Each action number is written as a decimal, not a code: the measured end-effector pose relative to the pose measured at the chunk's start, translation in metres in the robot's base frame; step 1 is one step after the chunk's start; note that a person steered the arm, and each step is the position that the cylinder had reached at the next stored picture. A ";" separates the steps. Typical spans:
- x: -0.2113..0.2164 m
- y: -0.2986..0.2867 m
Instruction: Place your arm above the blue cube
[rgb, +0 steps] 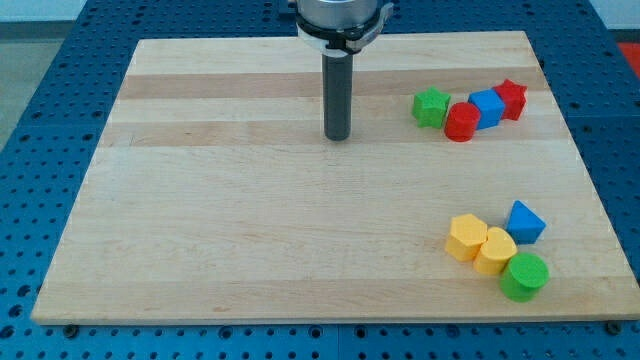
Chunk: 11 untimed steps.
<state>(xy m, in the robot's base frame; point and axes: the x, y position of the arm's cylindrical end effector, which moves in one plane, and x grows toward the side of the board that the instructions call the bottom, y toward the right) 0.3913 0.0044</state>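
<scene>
The blue cube (487, 107) lies near the view's upper right, in a row between a red cylinder (461, 122) on its left and a red star-shaped block (511, 99) on its right. A green star-shaped block (431, 107) sits at the row's left end. My tip (337, 136) rests on the wooden board (250, 220) near the view's top centre, well to the left of the blue cube and of the whole row, touching no block.
A second cluster lies at the view's lower right: a blue triangular block (526, 222), a yellow hexagonal block (465, 238), a yellow heart-shaped block (494, 250) and a green cylinder (524, 276). A blue perforated table surrounds the board.
</scene>
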 end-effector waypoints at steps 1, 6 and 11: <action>0.000 0.000; 0.102 0.037; -0.106 0.179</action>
